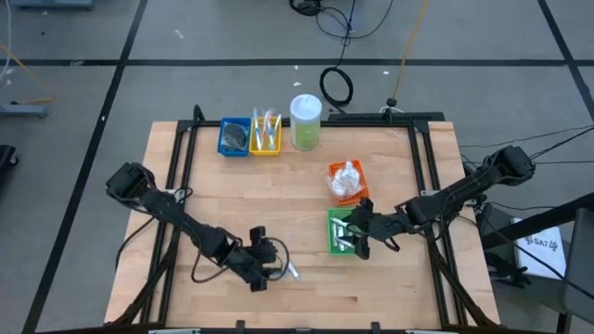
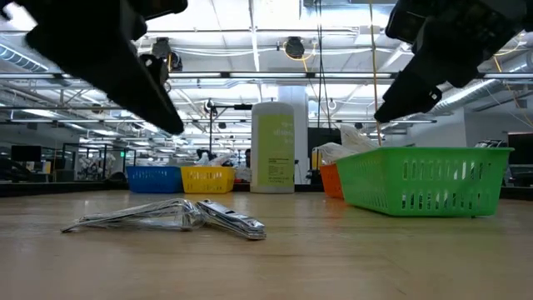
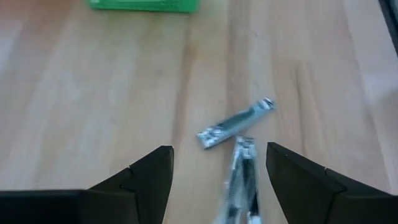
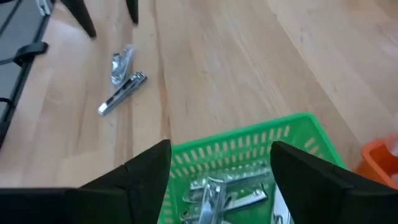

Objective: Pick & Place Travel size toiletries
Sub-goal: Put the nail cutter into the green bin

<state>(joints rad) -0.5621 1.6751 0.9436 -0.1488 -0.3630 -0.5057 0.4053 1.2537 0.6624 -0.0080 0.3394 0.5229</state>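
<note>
Wooden tabletop, lower centre of high view: two silvery wrapped nail clippers lie just right of left gripper (image 1: 266, 269), jaws spread (one clipper's long axis points between them). Right gripper (image 1: 358, 234), spread, hangs over green tray (image 1: 334, 243), farther off.

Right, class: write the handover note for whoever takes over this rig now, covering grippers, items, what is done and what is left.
Left gripper: open, low over the two silvery wrapped nail clippers lying loose on the bare table, nothing held.
Right gripper: open above the green tray, nothing visibly held.
Done: several silvery wrapped nail clippers already lie in the green tray; the orange tray holds white crinkly packets, the yellow tray slim sticks, the blue tray a dark pad.
Left: pick up the two loose nail clippers, probably for the green tray.
</note>
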